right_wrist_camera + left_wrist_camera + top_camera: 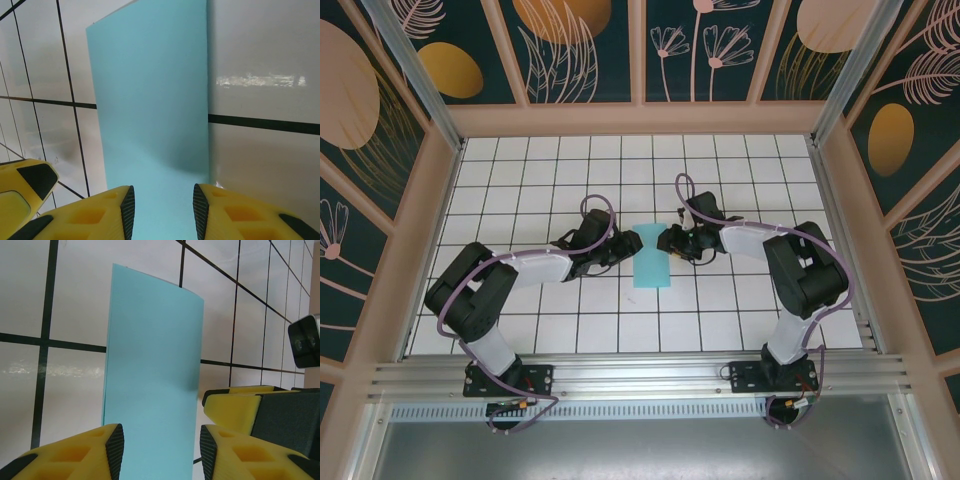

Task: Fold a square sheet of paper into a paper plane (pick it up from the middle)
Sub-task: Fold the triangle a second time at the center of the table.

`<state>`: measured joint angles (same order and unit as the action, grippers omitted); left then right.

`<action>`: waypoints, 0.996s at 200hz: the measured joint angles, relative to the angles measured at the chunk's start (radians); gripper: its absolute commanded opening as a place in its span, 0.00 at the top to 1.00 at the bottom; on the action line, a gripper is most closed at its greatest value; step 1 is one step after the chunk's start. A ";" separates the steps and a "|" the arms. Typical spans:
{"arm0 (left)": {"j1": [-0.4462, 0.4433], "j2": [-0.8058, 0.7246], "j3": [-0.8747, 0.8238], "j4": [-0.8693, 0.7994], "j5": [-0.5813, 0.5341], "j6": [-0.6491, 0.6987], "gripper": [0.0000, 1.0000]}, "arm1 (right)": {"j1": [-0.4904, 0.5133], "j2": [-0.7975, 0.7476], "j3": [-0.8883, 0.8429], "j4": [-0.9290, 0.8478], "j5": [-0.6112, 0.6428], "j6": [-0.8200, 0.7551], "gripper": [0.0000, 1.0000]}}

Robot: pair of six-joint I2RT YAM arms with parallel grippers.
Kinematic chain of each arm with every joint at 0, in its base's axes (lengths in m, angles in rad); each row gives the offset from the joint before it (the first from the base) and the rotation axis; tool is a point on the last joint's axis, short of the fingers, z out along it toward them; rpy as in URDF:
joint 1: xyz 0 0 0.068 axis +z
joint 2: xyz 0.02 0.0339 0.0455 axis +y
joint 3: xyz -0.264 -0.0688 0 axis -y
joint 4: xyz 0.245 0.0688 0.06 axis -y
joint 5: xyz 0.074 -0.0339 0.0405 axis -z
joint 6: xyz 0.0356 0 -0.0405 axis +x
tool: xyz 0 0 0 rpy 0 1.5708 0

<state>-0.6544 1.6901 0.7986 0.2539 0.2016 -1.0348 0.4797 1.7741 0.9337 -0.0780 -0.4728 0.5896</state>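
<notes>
Left gripper [625, 243] sits low at the left edge of the square sheet of paper [651, 265], jaws parted, clamping nothing. The sheet is folded to a narrow rectangle, flat mid tiled table [520, 180], and it shows through both jaw gaps. Right gripper [670, 240] is at the right edge, jaws also parted, no grasp visible.

The narrow rectangle of thin turquoise-blue paper [150, 370] runs out of the left wrist view between the jaws of the left gripper [161, 450], its near end cut off by the bottom edge. The right wrist view cuts it off likewise between the jaws of the right gripper [163, 210]. Whether any pad touches the paper cannot be told. From above, both pairs of fingertips are too small to make out.
</notes>
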 measured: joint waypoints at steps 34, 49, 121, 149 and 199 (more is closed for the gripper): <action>0.000 0.000 0.000 0.005 0.001 0.000 0.54 | -0.001 0.002 -0.011 0.008 0.000 0.000 0.60; 0.000 0.000 0.000 0.005 0.002 0.000 0.54 | -0.001 0.005 -0.021 0.011 0.000 0.000 0.60; 0.000 0.006 0.000 0.010 0.016 0.000 0.53 | -0.003 0.009 -0.043 0.037 -0.003 0.001 0.60; 0.000 0.007 0.000 0.016 0.019 -0.007 0.53 | -0.006 0.000 -0.043 0.034 0.000 0.000 0.60; 0.000 0.008 0.000 0.034 0.023 -0.015 0.53 | -0.018 -0.008 -0.043 0.028 -0.008 0.004 0.60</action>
<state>-0.6544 1.6978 0.7986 0.2878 0.2245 -1.0500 0.4614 1.7657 0.8909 -0.0498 -0.4805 0.5938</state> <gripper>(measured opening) 0.472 0.396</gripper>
